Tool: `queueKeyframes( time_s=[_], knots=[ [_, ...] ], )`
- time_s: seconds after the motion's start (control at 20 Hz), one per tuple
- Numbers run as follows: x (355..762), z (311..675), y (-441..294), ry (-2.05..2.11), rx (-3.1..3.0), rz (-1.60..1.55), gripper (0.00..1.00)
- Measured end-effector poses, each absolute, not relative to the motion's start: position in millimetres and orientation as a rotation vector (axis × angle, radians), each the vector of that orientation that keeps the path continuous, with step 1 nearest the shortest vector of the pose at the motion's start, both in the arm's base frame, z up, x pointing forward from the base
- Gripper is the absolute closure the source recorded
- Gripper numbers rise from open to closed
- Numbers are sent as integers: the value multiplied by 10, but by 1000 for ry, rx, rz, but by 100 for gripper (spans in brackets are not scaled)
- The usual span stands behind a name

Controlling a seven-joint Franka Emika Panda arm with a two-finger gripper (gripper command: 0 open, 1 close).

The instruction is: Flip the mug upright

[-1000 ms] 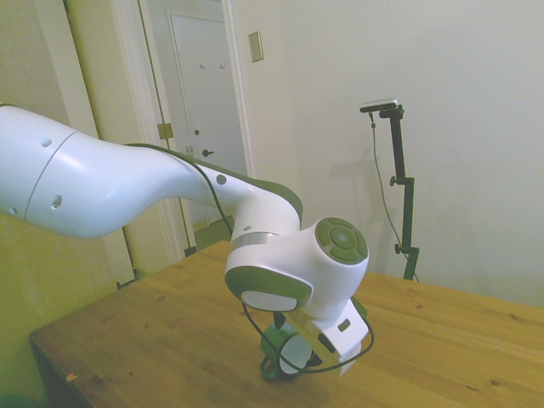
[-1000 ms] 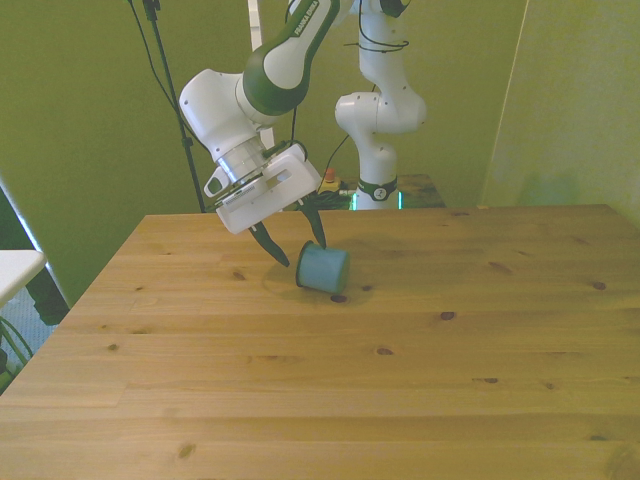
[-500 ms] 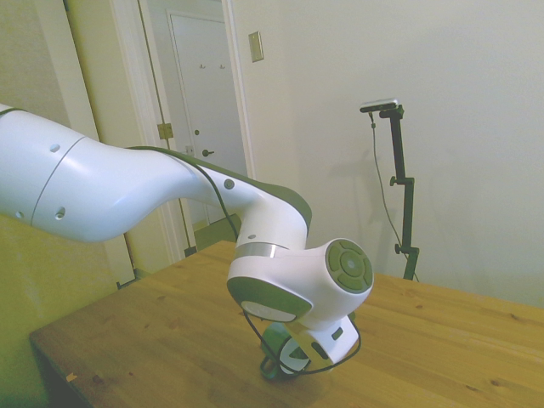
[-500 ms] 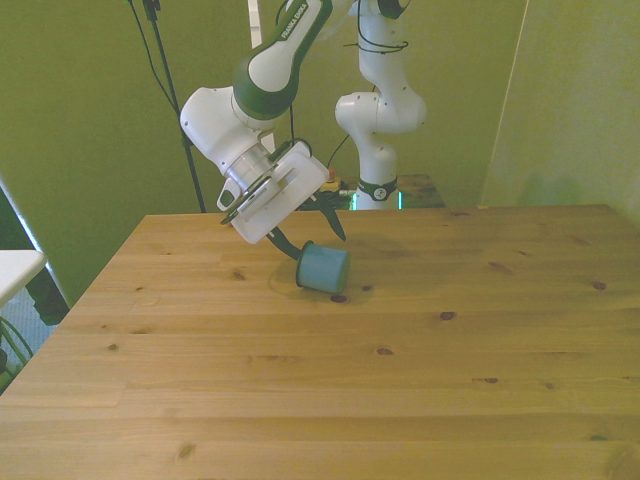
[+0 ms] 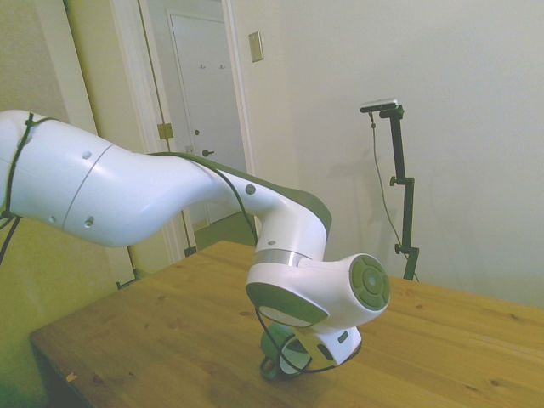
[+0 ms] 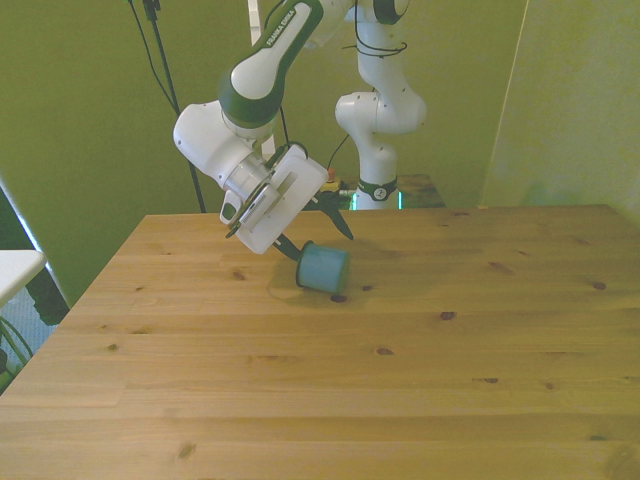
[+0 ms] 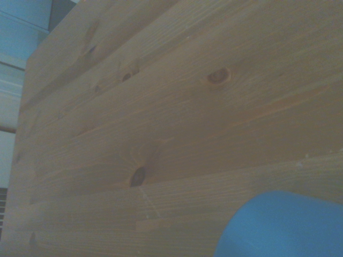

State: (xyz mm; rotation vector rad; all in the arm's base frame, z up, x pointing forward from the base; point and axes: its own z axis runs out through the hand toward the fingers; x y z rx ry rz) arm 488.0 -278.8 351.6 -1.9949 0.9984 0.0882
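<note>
Wide bare table (image 6: 420,380) toward the near edge. Lying on its side mid-table, mug (image 6: 322,268). Straddling its far end with spread fingers, gripper (image 6: 318,226), tilted flatter than before.

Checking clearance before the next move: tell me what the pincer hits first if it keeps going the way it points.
Most likely the mug. The open pincer angles down toward the front view's right, and the mug lies on its side right there on the table. One finger may already touch it; depth is unclear.
</note>
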Motion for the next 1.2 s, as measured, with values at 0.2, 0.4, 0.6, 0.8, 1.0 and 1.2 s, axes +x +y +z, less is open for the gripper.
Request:
queueKeyframes(
  time_s=[0.2,0.4,0.6,0.8,1.0,1.2],
  knots=[
    [4900,3463,-2811,975,-1985,115,100],
    [4897,3466,-2792,953,-1973,119,100],
    [4929,3450,-2743,939,-1972,122,100],
    [4953,3438,-2700,930,-1974,129,100],
    [4958,3416,-2691,930,-1973,134,100],
    [4972,3392,-2670,928,-1974,141,100]
  ],
)
